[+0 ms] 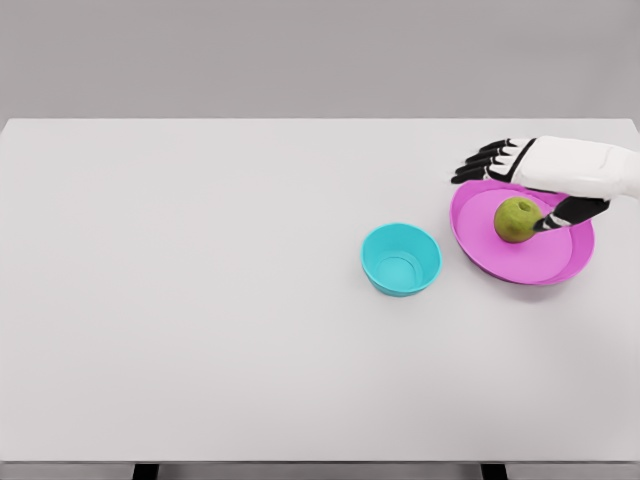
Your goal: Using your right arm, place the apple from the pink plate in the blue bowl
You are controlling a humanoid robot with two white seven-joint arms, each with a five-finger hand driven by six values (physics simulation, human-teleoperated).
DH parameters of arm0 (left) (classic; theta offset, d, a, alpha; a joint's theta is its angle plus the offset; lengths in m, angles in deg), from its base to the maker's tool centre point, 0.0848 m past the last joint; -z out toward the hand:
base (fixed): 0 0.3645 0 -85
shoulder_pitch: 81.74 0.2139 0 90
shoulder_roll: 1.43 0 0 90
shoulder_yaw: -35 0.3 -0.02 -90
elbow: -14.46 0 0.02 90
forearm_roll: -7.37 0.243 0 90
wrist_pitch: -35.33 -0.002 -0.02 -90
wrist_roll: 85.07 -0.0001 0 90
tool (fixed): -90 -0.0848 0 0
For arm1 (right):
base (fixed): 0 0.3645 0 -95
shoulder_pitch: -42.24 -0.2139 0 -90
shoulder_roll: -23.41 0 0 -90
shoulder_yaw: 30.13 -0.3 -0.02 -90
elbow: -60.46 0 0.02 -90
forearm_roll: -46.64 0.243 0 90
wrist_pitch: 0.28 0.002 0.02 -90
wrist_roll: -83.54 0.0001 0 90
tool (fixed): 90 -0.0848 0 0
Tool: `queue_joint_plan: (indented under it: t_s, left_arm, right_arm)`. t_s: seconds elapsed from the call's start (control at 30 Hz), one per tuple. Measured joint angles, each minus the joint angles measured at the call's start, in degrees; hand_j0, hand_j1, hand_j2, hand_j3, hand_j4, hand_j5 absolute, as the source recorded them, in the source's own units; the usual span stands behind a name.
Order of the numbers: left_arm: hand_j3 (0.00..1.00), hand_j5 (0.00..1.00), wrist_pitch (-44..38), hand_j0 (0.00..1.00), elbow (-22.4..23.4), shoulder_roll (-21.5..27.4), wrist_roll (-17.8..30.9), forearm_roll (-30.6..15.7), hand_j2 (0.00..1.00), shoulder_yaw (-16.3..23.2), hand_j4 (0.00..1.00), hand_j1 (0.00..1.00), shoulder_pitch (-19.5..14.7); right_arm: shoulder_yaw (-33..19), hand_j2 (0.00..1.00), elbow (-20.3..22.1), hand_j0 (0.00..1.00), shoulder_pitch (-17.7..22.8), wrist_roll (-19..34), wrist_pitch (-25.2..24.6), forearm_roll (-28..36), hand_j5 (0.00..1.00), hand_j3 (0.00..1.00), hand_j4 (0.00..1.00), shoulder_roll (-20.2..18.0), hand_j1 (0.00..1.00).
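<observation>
- right robot hand (540, 180) comes in from the 3 o'clock edge and sits over the far rim of the pink plate, fingers (487, 160) stretched out flat toward 9 o'clock, so it's loose, not gripping anything
- the thumb (572, 212) angles down toward the apple; its tip looks right up against the apple's 3 o'clock side, but honestly can't tell if it's actually touching from this angle
- apple (516, 219), green, sits on the pink plate (520, 262), a bit toward 12 o'clock from the plate's middle
- blue bowl (401, 259) is just off the plate at its 9 o'clock side, upright, near but not touching
- both sit on the white worktop (200, 300), right of centre
</observation>
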Motion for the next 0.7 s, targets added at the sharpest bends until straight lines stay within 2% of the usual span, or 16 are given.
queue_joint_plan:
  t_s: [0.17,0.27,0.4,0.57,0.7]
  left_arm:
    - [1.0,1.0,0.0,1.0,0.0,0.0,0.0,0.0,1.0,0.0,1.0,1.0,0.0]
    - [1.0,1.0,0.0,1.0,0.0,0.0,0.0,0.0,1.0,0.0,1.0,1.0,0.0]
    - [1.0,1.0,0.0,1.0,0.0,0.0,0.0,0.0,1.0,0.0,1.0,1.0,0.0]
    - [1.0,1.0,0.0,1.0,0.0,0.0,0.0,0.0,1.0,0.01,1.0,1.0,0.0]
    - [1.0,1.0,0.0,1.0,0.0,0.0,0.0,0.0,1.0,0.01,1.0,1.0,0.0]
  right_arm:
    - [0.65,1.0,-5.78,1.0,-0.35,0.0,-2.48,-0.56,1.0,1.0,1.0,0.33,1.0]
    - [3.13,1.0,-9.61,1.0,-2.46,-0.01,-7.16,-0.77,1.0,1.0,1.0,2.3,1.0]
    - [6.43,1.0,-12.69,1.0,-3.08,0.0,-12.21,-2.24,1.0,1.0,1.0,3.89,1.0]
    - [7.77,1.0,-17.72,1.0,-3.43,0.0,-12.44,-5.08,1.0,1.0,1.0,4.41,1.0]
    - [8.0,1.0,-17.82,1.0,-4.31,0.0,-12.63,-6.01,1.0,1.0,1.0,6.18,1.0]
